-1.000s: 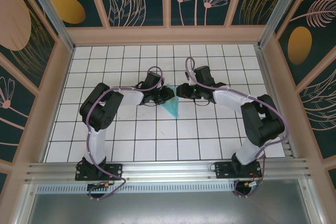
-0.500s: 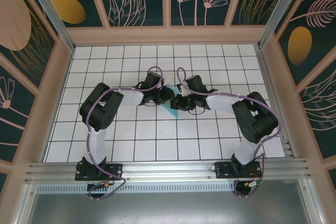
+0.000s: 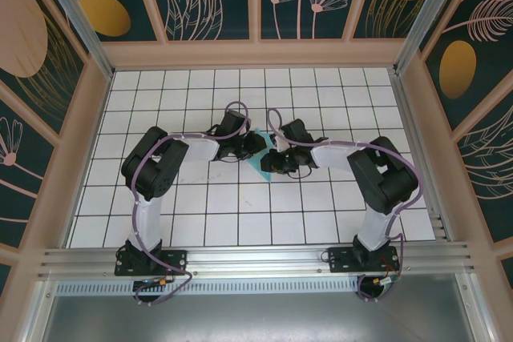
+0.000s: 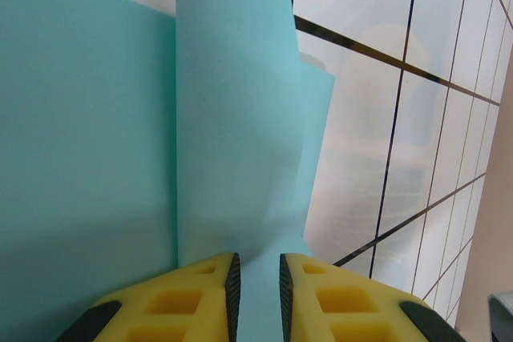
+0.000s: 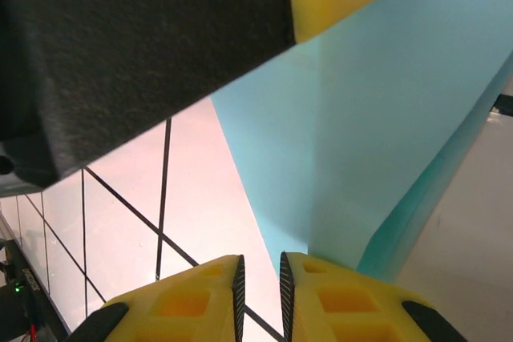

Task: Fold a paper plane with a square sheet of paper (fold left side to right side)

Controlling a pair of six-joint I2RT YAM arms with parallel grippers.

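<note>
Left fingers (image 4: 192,298) astride paper plane (image 4: 240,158)

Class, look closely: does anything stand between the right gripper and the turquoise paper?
Nothing visible does. The right gripper sits right at the edge of the turquoise paper, while the left gripper presses on the same sheet from the opposite side.
</note>
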